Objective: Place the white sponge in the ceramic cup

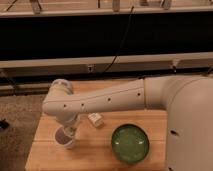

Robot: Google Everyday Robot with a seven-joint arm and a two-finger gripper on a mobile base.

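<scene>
The ceramic cup, small and whitish with a dull purple inside, stands upright on the wooden table near its front left. My gripper hangs at the end of the white arm, right at the cup's right rim and just above it. A small white blocky thing that looks like the white sponge lies on the table a little to the right of the gripper and apart from it. The gripper's tip is partly hidden behind the wrist.
A wide green bowl sits on the table at the front right. The robot's white body fills the right side. A dark rail and a cable run behind the table. Carpet lies to the left.
</scene>
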